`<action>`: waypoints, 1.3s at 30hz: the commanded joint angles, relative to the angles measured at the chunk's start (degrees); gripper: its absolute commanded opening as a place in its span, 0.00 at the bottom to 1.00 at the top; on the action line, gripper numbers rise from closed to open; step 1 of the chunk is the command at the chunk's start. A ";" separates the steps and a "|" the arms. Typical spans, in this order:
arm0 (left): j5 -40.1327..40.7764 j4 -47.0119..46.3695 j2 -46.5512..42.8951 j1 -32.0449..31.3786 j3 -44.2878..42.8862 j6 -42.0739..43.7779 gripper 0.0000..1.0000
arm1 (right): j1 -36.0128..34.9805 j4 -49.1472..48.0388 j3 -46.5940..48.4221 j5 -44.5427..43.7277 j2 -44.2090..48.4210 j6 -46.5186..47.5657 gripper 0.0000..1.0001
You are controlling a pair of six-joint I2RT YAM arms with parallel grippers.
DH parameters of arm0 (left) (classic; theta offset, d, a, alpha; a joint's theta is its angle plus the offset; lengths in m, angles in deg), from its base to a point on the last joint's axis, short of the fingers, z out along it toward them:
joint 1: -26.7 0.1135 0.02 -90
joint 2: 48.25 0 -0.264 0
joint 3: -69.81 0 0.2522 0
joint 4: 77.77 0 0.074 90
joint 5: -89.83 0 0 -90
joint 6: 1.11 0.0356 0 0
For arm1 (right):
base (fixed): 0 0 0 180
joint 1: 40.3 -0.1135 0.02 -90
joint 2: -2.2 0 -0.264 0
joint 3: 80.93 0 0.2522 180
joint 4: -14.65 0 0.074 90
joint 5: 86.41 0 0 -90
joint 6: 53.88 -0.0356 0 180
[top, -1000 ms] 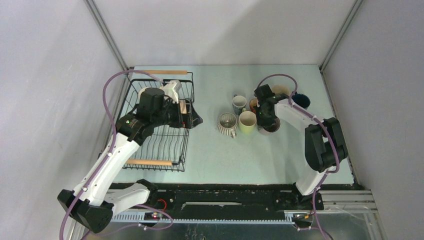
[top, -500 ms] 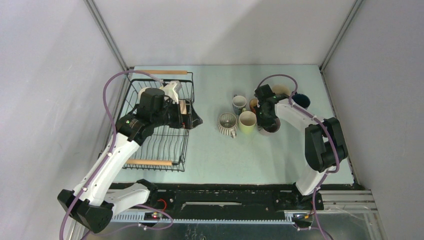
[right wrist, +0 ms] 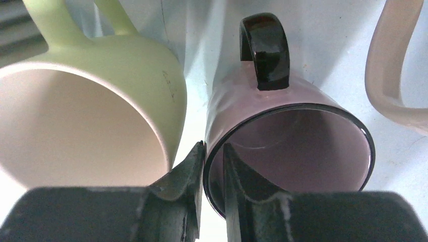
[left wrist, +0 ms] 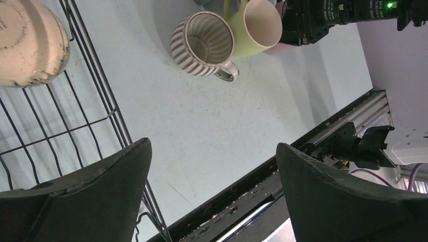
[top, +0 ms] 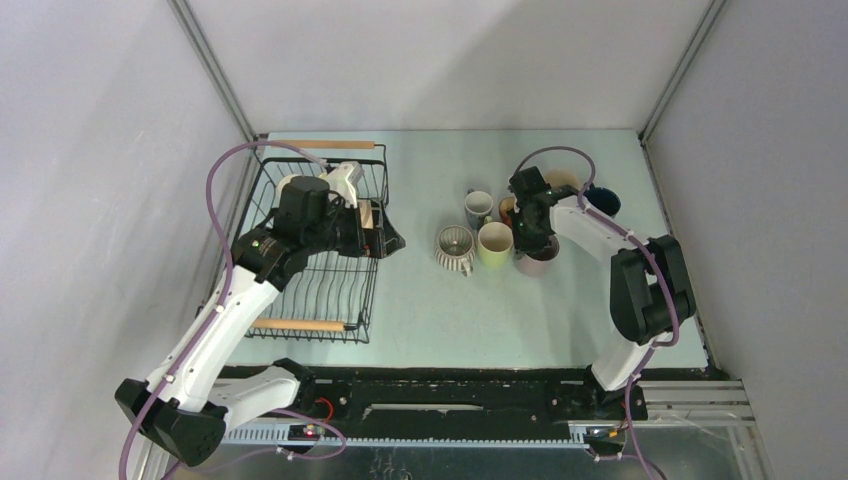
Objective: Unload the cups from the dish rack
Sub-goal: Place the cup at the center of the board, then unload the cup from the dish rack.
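The black wire dish rack (top: 300, 324) stands at the left of the pale bench (top: 450, 320). Its long axis runs from the far edge toward the arms, with a wooden rod handle at each short end. A speckled cream cup (left wrist: 28, 43) is in view inside the wires; which way its mouth faces cannot be told.

The left end effector (left wrist: 212, 146) hangs over the rack's right-hand wall. Its fingers are spread as wide as they go and hold nothing.

Mid-bench, clear of the rack, a ribbed cup (top: 455, 248) stands mouth up with its handle toward the near edge. The yellow-green cup (top: 494, 243) stands just beside it on the right, also mouth up. A grey-blue cup (top: 478, 206) stands just behind the pair.

Next to the right, a mauve cup (right wrist: 282, 98) with a black rim stands upright, just beside the yellow-green one. Its glossy black handle points toward the far edge.

The right end effector (right wrist: 213, 151) sits astride that cup's rim. One finger is in the slot between the two cups and the other is inside the mouth. The jaws are only narrowly parted, and whether they press on the wall cannot be told.

Farther right and back stand a tan cup (top: 560, 181) and a dark blue cup (top: 603, 202), both mouth up.
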 commanded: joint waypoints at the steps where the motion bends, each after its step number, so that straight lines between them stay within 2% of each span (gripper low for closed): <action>1: 0.37 0.23 -0.73 -0.48 0.21 1.00 1.00 | -0.64 1.18 2.91 -0.01 2.66 0.64 0.27; 13: 1.15 1.02 -0.76 -0.48 -0.33 0.82 1.00 | -1.23 2.91 3.12 -0.84 4.61 0.31 0.33; 22: 2.32 1.36 -0.37 -0.48 -1.36 -0.23 1.00 | -1.35 4.59 3.13 -1.24 9.77 -0.87 0.38; 30: 7.82 3.67 1.09 -0.48 -5.04 -0.88 1.00 | -1.37 6.84 3.12 -1.27 14.45 -2.03 0.42; 33: 12.91 5.07 2.18 -0.48 -7.19 -1.41 1.00 | -1.33 6.94 3.09 -0.53 16.66 -2.35 0.48; 39: 23.68 8.03 5.48 0.96 -11.90 -3.55 1.00 | -1.37 5.80 3.13 2.21 22.18 -2.61 0.69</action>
